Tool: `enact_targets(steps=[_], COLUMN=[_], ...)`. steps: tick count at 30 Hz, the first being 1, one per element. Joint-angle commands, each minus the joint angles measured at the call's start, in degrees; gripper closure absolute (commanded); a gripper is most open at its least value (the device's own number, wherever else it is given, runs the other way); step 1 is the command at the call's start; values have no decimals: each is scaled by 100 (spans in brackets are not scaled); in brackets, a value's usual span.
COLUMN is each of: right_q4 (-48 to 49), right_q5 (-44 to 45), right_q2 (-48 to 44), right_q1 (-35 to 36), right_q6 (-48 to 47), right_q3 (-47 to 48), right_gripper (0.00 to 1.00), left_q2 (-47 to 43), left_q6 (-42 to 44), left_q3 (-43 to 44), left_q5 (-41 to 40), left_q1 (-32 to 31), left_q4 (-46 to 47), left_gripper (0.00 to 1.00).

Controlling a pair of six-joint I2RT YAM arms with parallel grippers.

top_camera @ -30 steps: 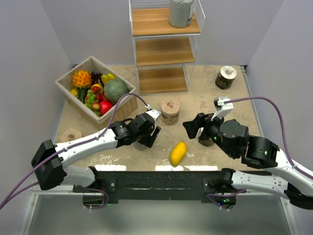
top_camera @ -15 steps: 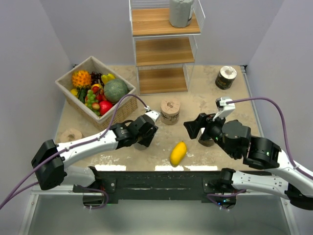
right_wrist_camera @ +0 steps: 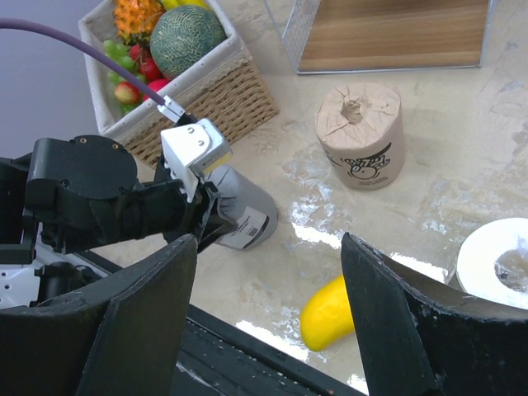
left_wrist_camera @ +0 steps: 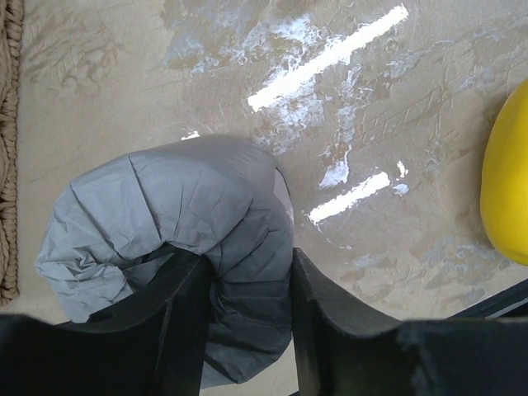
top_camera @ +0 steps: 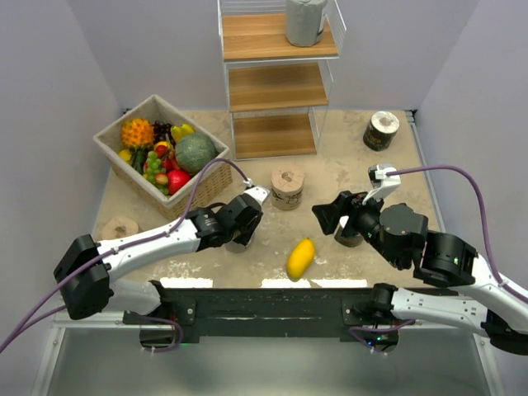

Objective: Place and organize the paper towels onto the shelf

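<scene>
My left gripper (top_camera: pixel 244 228) (left_wrist_camera: pixel 247 257) is shut on a grey paper towel roll (left_wrist_camera: pixel 173 223) (right_wrist_camera: pixel 244 211) lying on the table; one finger sits in its core, the other outside its wall. My right gripper (top_camera: pixel 330 216) (right_wrist_camera: pixel 268 243) hangs open over the table, nothing between its fingers. A tan printed roll (top_camera: pixel 287 186) (right_wrist_camera: pixel 360 136) stands mid-table. Another tan roll (top_camera: pixel 120 227) lies far left. A dark-wrapped roll (top_camera: pixel 381 130) stands back right, and another one (top_camera: pixel 348 236) (right_wrist_camera: pixel 500 262) sits beside my right gripper. The shelf (top_camera: pixel 272 40) (right_wrist_camera: pixel 388 33) holds a grey roll (top_camera: pixel 305 21) on its top board.
A yellow mango (top_camera: pixel 300 257) (left_wrist_camera: pixel 507 181) (right_wrist_camera: pixel 330 313) lies near the front edge between the arms. A wicker fruit basket (top_camera: pixel 124 118) (right_wrist_camera: pixel 223 99) stands at the back left, close behind my left gripper.
The left gripper's fingers have closed onto the grey roll. The right arm has drifted slightly right, its jaws unchanged.
</scene>
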Motion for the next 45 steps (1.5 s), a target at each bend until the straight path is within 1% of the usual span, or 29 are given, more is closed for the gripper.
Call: enact_targets(steps=[1, 4, 7, 8, 10, 11, 12, 13, 14, 16, 17, 21, 23, 24, 26, 27, 29, 31, 33, 36, 42, 45], right_q4=[186, 266, 196, 178, 186, 239, 274, 301, 362, 380, 336, -164, -253, -244, -131, -95, -86, -138, -226, -270, -332, -376], right_q5=[94, 77, 129, 138, 165, 173, 156, 112, 16, -64, -116, -143, -143, -152, -178, -204, -248, -240, -257, -345, -521, -512], right_q2=[-30, 75, 198, 259, 295, 330, 348, 357, 383, 471, 532, 787, 726, 648, 393, 322, 182, 172, 216, 278, 313, 278], right_q1=[-4, -4, -4, 5, 5, -4, -4, -4, 5, -4, 5, -4, 5, -4, -4, -4, -4, -4, 5, -4, -4, -4], right_q6=[-53, -254, -387, -405, -440, -431, -431, -431, -440, -571, -659, -870, -836, -809, -704, -677, -625, -616, -633, -633, -581, -572], right_q3=[-7, 133, 388, 441, 494, 486, 477, 477, 477, 529, 573, 1187, 1232, 1163, 1031, 909, 829, 837, 933, 1074, 1241, 1259], right_gripper=[25, 25, 25, 25, 25, 25, 26, 26, 26, 26, 25, 25, 25, 25, 25, 25, 25, 25, 25, 25, 25, 25], left_q2=[-233, -479, -655, -673, -621, -516, -445, -366, -217, -41, 160, 645, 899, 979, 1180, 1242, 1383, 1506, 1673, 1937, 2491, 2693], left_q6=[93, 137, 224, 286, 514, 619, 751, 1031, 1190, 1621, 1753, 2465, 2922, 3228, 3528, 3825, 4152, 4662, 5135, 5610, 6279, 6421], left_q3=[421, 799, 1509, 1990, 2563, 3184, 3512, 3837, 4467, 5086, 5654, 6809, 7274, 7382, 7619, 7672, 7699, 7708, 7734, 7734, 7901, 7936], left_q5=[-386, -509, -580, -623, -781, -843, -930, -957, -975, -1063, -1098, -1300, -1274, -1257, -1291, -1379, -1432, -1485, -1503, -1459, -1424, -1371], left_q1=[-37, -37, -37, -37, -37, -37, -37, -37, -37, -37, -37, -28, -28, -28, -28, -19, -2, 7, 7, 112, 332, 481], left_q4=[-384, -657, -1008, -1106, -1342, -1405, -1458, -1510, -1511, -1441, -1406, -1125, -818, -695, -291, 33, 421, 999, 1387, 2195, 2786, 2883], left_gripper=[62, 65, 66, 66, 66, 66, 66, 66, 66, 66, 66, 66, 65, 65, 65, 65, 65, 65, 65, 65, 65, 65])
